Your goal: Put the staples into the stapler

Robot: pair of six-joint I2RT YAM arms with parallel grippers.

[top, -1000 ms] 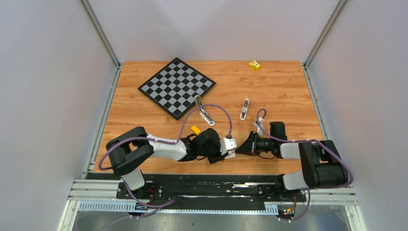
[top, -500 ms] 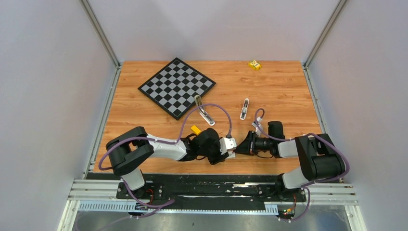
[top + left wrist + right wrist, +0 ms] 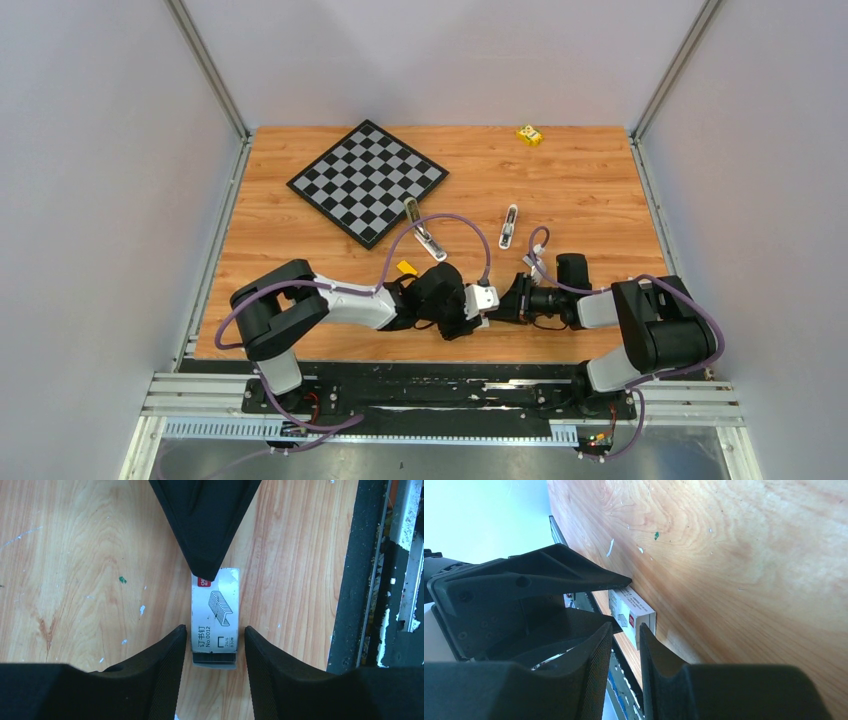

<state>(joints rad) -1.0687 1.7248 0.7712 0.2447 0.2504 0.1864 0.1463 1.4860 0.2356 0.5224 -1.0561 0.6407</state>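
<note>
While between left tool [image 3: 215,632] tips, box [image 3: 215,600] "No.0012"

In the left wrist view, the right gripper [image 3: 206,572], cut off by the top edge, hides the upper left corner of the white box [image 3: 216,615], whose lower end lies dark between the jaws. Overhead, its label is too small to read.
</note>
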